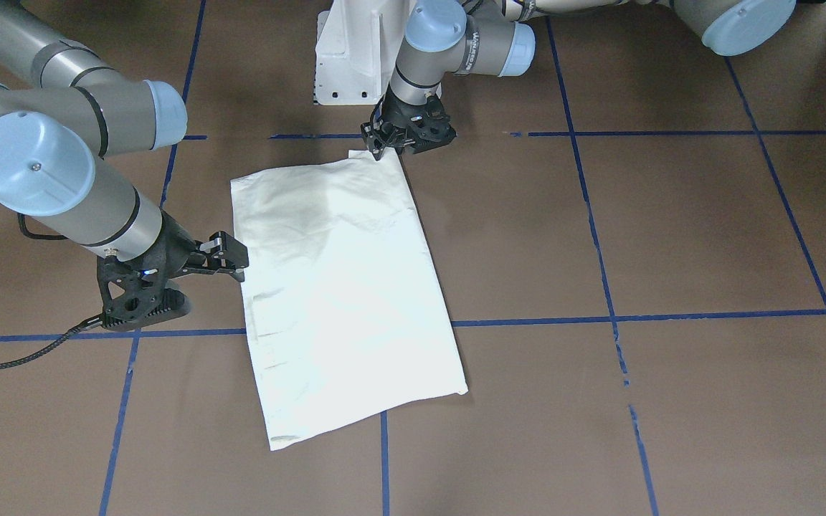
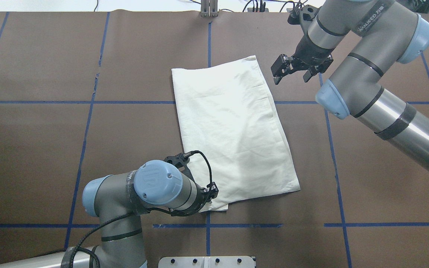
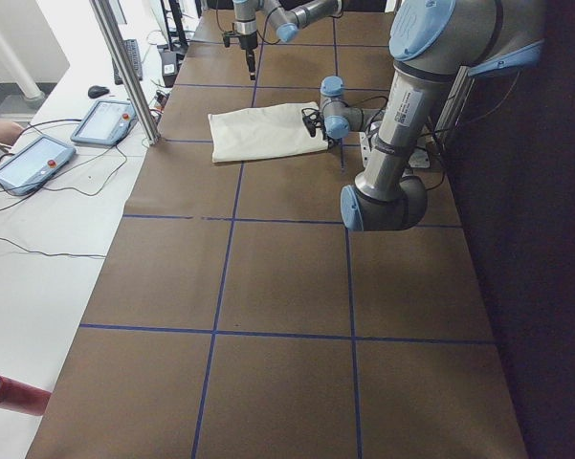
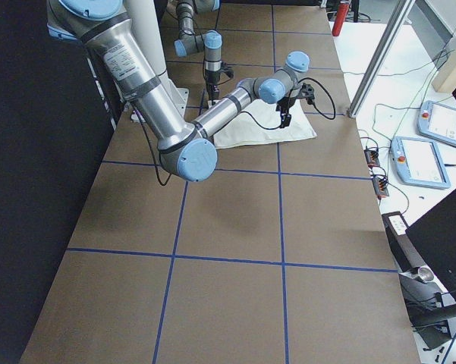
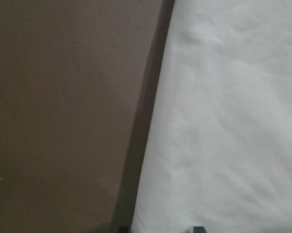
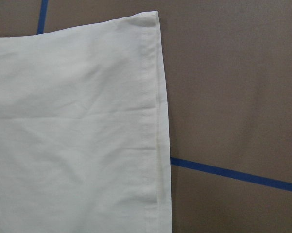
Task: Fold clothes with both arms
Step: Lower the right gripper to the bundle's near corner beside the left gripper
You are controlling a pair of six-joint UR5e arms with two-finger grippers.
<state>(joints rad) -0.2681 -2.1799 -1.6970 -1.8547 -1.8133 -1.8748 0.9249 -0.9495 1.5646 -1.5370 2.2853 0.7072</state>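
Spread under everything: the brown table (image 2: 32, 149), gridded with blue tape (image 2: 125, 102). Reaching over it toward opposite ends of the cloth: the right arm (image 2: 385, 108), long and stretched to the far side, and the left arm (image 2: 125, 190), bent low near the robot's base. Lying flat mid-table, slightly askew: the cream pillowcase (image 2: 233, 123), a long rectangle, plain side up. Down at its near corner: the left gripper (image 2: 210, 196), fingertips apart in the wrist view, over the cloth's edge. Just beside its far right corner: the right gripper (image 2: 291, 76), fingers spread, holding nothing.
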